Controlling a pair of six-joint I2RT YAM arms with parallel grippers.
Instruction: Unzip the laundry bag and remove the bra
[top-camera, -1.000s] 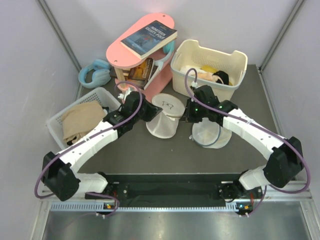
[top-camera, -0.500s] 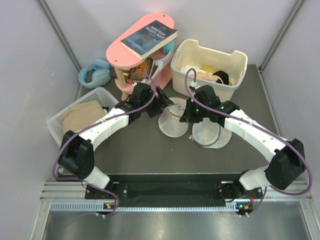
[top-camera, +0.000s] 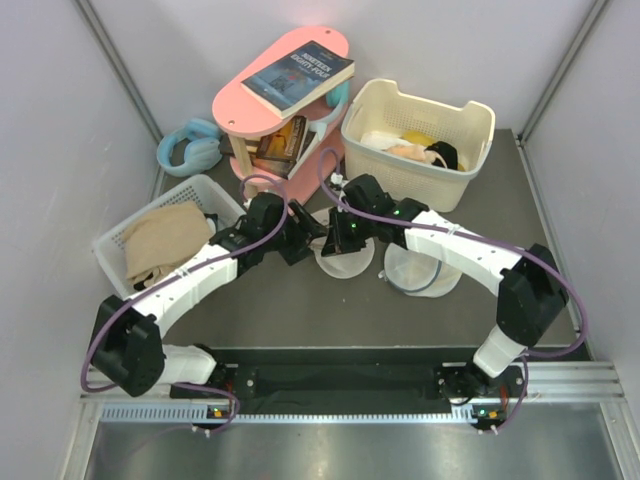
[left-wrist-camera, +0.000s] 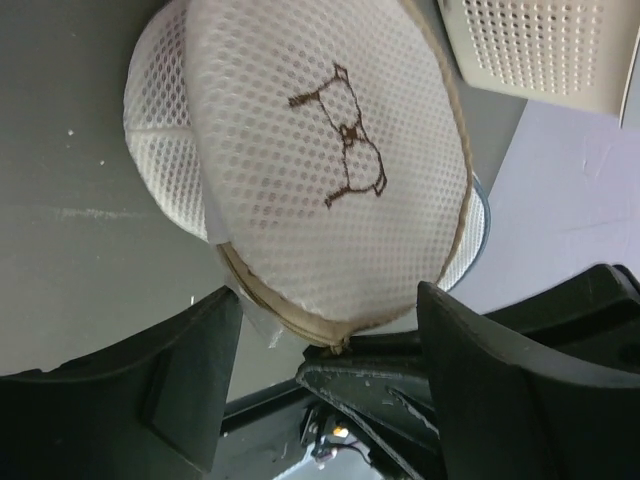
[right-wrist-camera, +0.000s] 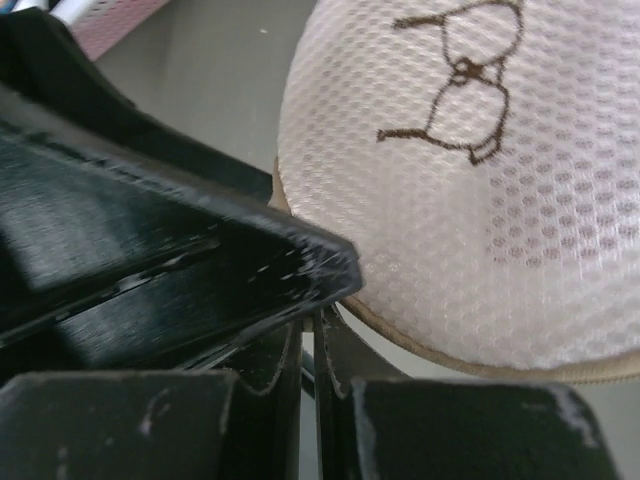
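Left claw stands with fingers apart, straddling the six-o'clock rim of the laundry bag (bra drawing showing); right claw, pressed together, sits at its seven-o'clock edge.

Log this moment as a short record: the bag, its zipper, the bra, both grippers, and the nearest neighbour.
laundry bag: round mesh, bra drawing on its face, between both grippers
zipper seam: tan, around the edge; looks closed, pull not clear
bra: not in view
left gripper: open, jaws either side of the bag's lower edge
right gripper: shut, tips at the bag's edge; whether it pinches anything cannot be told
second mesh bag: plain white, just right of the first
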